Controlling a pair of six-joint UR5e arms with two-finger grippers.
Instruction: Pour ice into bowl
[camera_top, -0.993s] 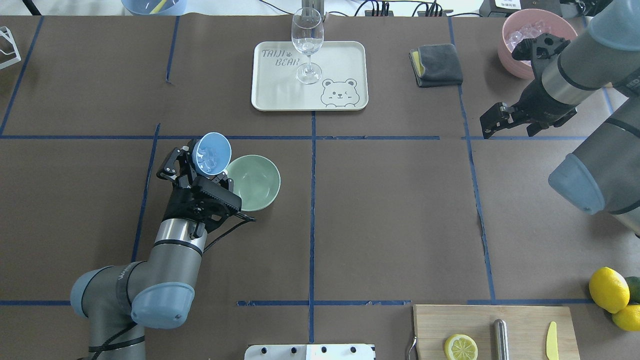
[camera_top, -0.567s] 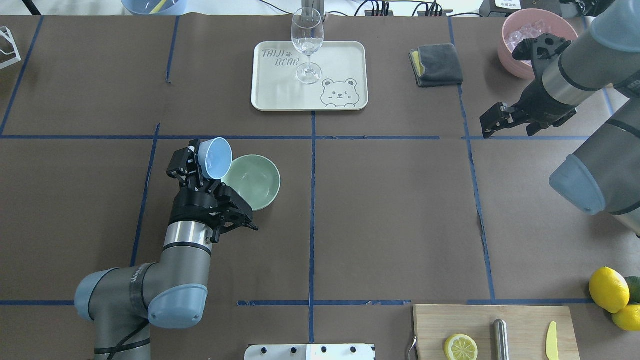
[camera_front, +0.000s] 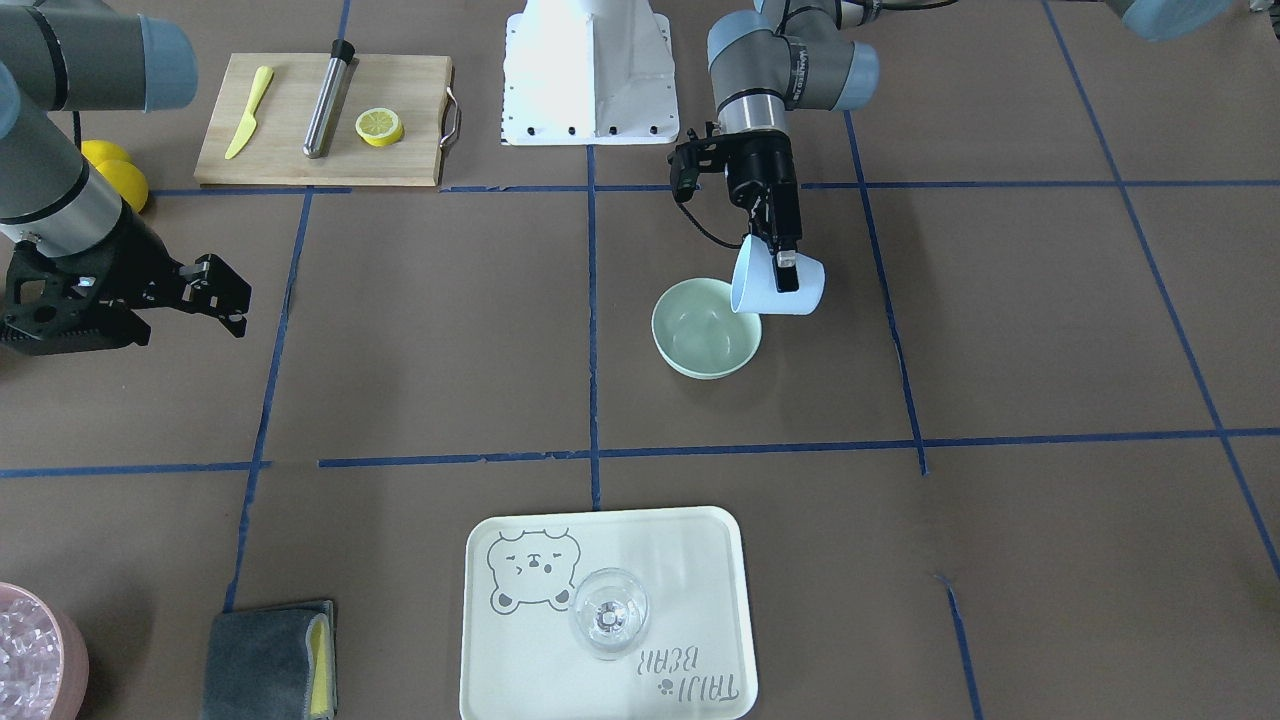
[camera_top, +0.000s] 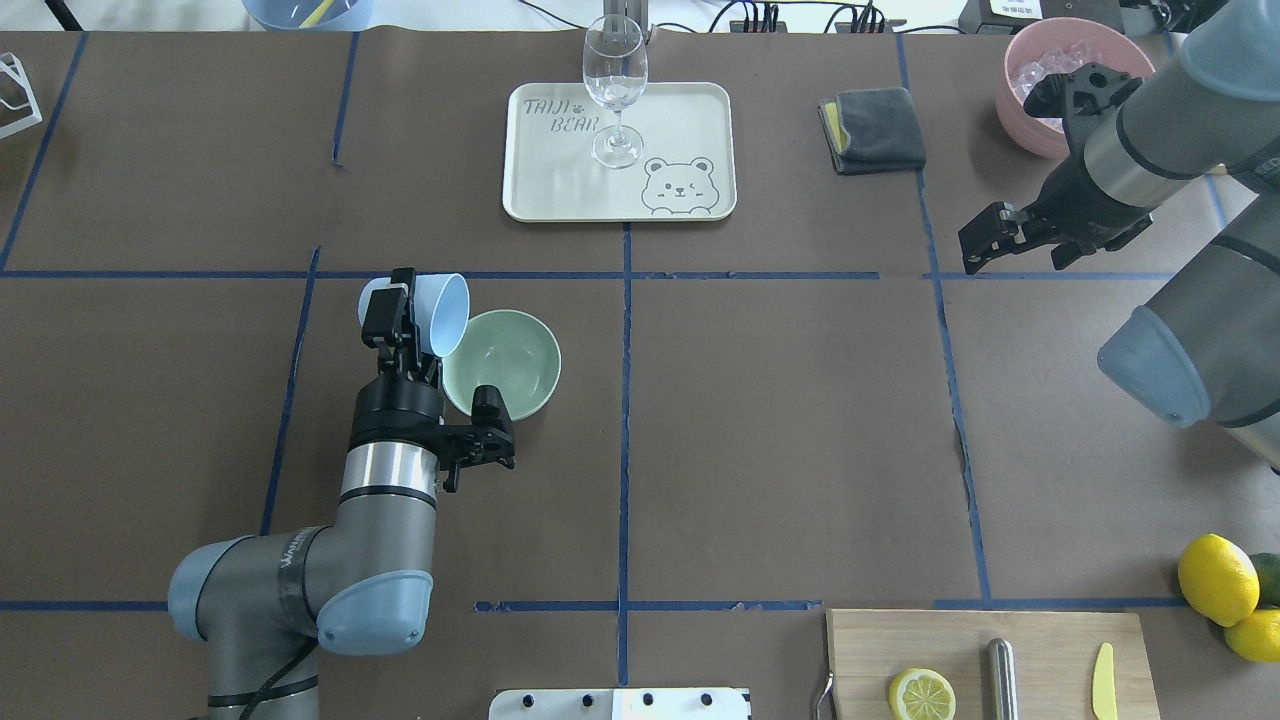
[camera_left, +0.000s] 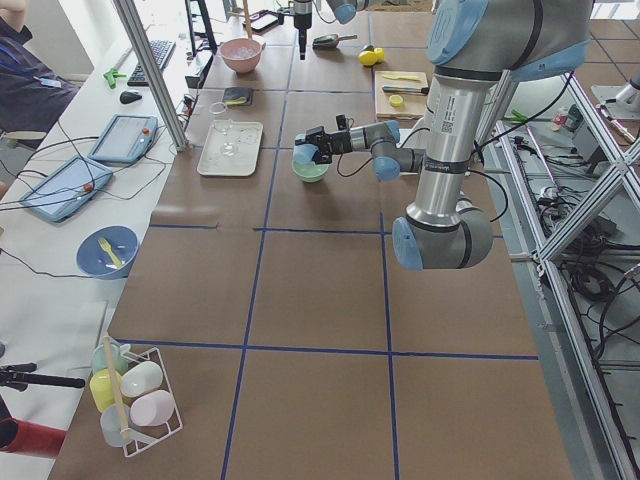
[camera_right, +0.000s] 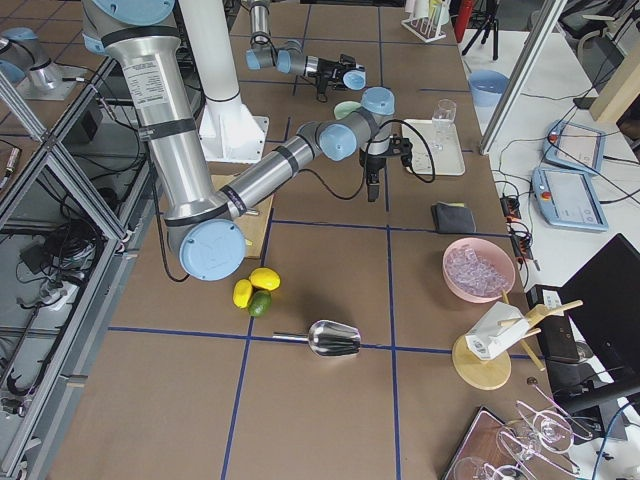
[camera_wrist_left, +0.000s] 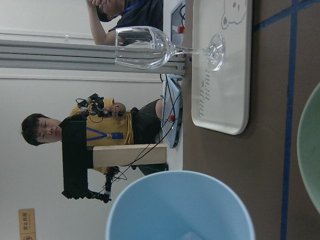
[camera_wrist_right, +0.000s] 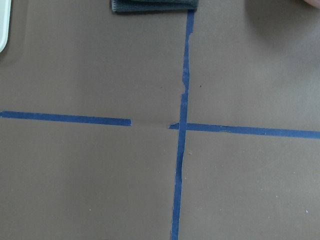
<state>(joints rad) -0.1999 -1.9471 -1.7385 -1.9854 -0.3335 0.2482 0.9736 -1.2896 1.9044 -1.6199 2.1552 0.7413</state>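
My left gripper (camera_top: 398, 305) is shut on a light blue cup (camera_top: 440, 312), held tipped on its side well above the table. The cup's mouth faces the round mint-green bowl (camera_top: 512, 368) and overlaps its near rim. From the front, the cup (camera_front: 778, 283) hangs over the edge of the bowl (camera_front: 706, 330), whose inside looks bare. The ice is hidden inside the cup. The left wrist view shows the cup's rim (camera_wrist_left: 182, 207) and a sliver of the bowl (camera_wrist_left: 311, 165). My right gripper (camera_top: 988, 242) hovers open and empty at the far right.
A cream tray (camera_top: 680, 120) with a wine glass (camera_top: 614, 85) stands behind the bowl. At the back right are a grey cloth (camera_top: 875, 128) and a pink bowl of clear cubes (camera_top: 1040, 70). A cutting board (camera_top: 1040, 650) with a lemon half sits front right, lemons (camera_top: 1218, 578) beside it.
My left wrist has rolled, tipping the cup from mouth-up onto its side toward the bowl. The ice seen inside it earlier no longer shows. The right arm is nearly still.
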